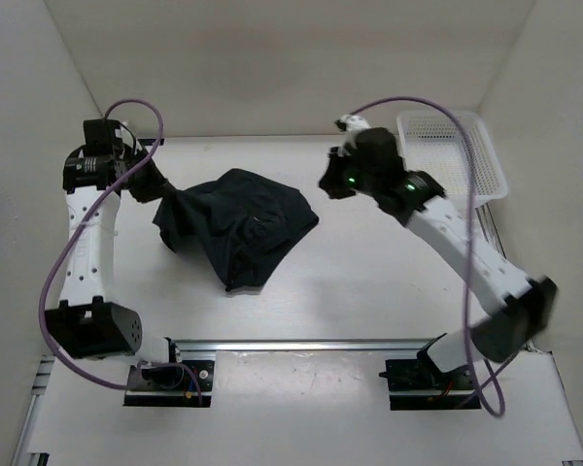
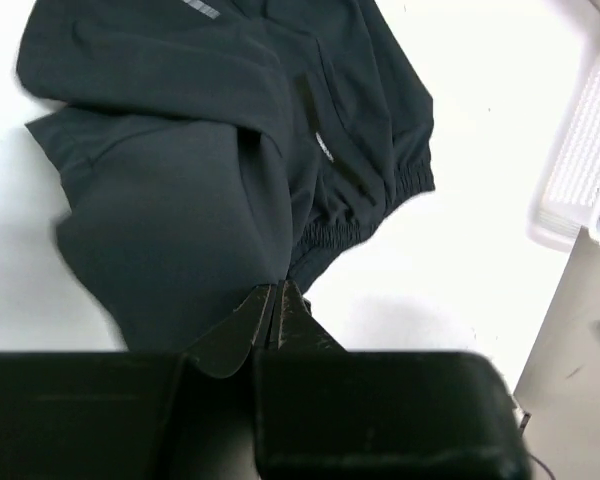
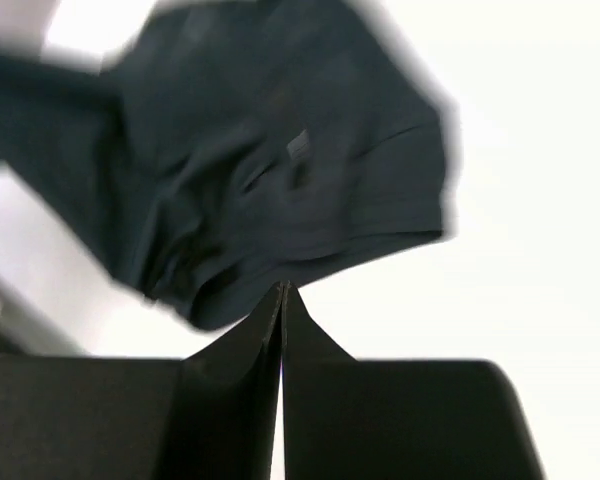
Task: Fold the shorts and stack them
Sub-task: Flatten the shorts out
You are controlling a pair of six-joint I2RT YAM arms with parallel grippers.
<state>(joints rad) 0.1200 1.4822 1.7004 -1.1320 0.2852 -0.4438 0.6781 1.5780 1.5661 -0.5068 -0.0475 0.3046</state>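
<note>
White walls box in a pale tabletop point(image 1: 389, 291), with a white mesh basket point(image 1: 452, 146) in the far right corner. I use that basket as my landmark.

The shorts point(image 1: 243, 228) lie in a dark, rumpled heap on the tabletop, well to the left of the basket and nearer to me. They are not yet folded.

My left fingers point(image 2: 242, 325) are on the side of the shorts away from the basket. They are pinched together on a corner of the cloth. The fabric rises in a taut tent toward them, so I judge this grip is there to lift and stretch the heap out flat.

My right fingers point(image 3: 250, 340) hang between the shorts and the basket, pressed together with nothing between them. They look clear of the cloth, though that view is blurred.

The heap's long axis runs from the held corner across toward the basket side. One loose corner points back toward the arm bases. From the left wrist, the gathered waistband point(image 2: 405, 185) is the edge facing the basket.
</note>
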